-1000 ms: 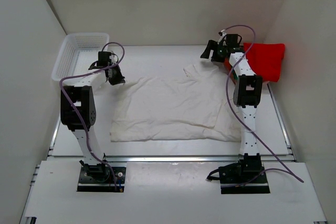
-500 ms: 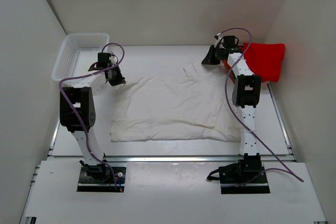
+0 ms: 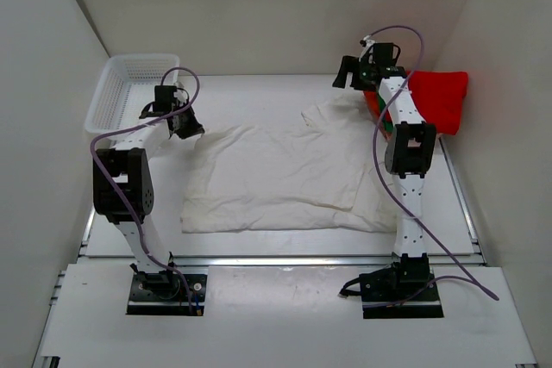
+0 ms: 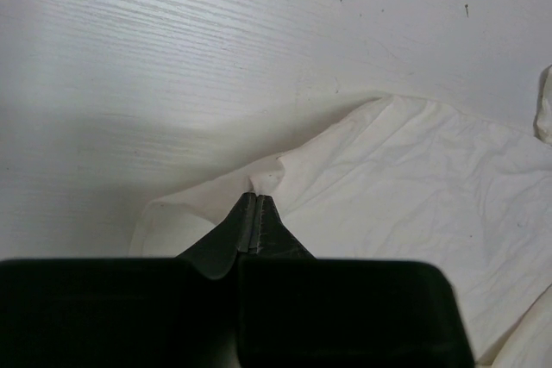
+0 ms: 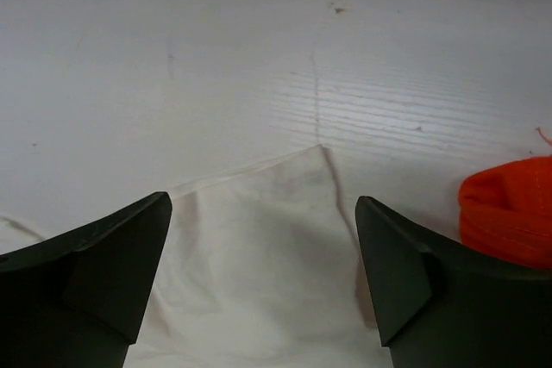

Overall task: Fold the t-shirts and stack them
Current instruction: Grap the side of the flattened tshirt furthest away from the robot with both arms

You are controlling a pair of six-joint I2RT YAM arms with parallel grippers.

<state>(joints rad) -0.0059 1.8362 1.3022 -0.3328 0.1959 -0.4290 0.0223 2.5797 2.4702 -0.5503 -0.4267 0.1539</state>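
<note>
The left arm rises from its base at the near edge, bends at the elbow and reaches to the far-left corner of the white t-shirt (image 3: 276, 178). Its left end effector (image 3: 183, 122) is low there, just beside the white mesh basket (image 3: 97, 102). In the left wrist view the left end effector (image 4: 256, 211) has its fingers pressed together, pinching a small raised fold at the shirt's edge (image 4: 414, 170); the cloth peaks at the fingertips and slopes away to the right.

The right arm stretches almost straight toward the back of the desk (image 3: 259, 92). Its right end effector (image 3: 349, 75) sits above the far-right part of the white shirt. In the right wrist view the right end effector (image 5: 263, 204) is spread wide and grips nothing; a pointed corner of the white cloth (image 5: 259, 247) lies flat on the desk between the two fingers.

The white shirt lies spread out in the middle of the desk, roughly rectangular and wrinkled, with one sleeve sticking out at the far right. A red t-shirt (image 3: 440, 96) lies bunched at the far-right edge, against the wall. An orange t-shirt (image 5: 509, 208) shows just beside the right finger, close to the white cloth.
</note>
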